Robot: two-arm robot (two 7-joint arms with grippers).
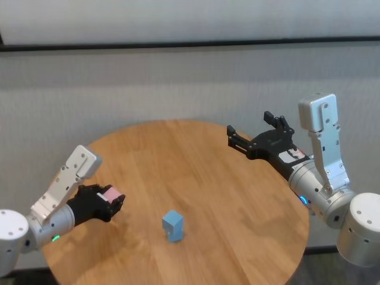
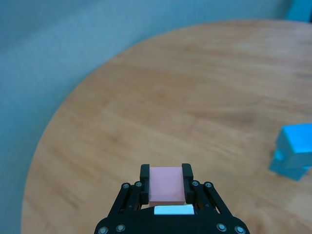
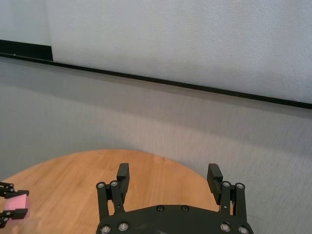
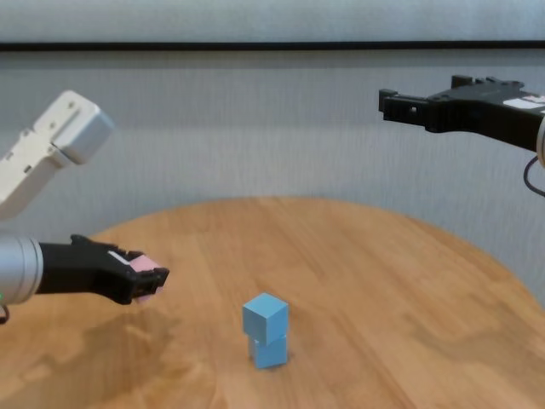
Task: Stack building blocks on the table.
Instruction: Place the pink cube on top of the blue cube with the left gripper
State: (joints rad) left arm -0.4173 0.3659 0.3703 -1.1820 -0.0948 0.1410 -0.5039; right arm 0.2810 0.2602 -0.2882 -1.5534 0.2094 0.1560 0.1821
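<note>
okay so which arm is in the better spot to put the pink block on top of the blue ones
Left. The left gripper is shut on the pink block, low over the table beside the two stacked blue blocks. The right gripper is open, empty, raised at the far right edge.

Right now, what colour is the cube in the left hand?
Pale pink: the small matte cube is clamped in the left hand, clearest in the left wrist view.

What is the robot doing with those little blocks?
It is stacking them. Its left hand is shut on a small pale pink cube, held above the round wooden table. Two light blue cubes are already stacked near the middle. Its right hand hangs open, high over the far right edge.
</note>
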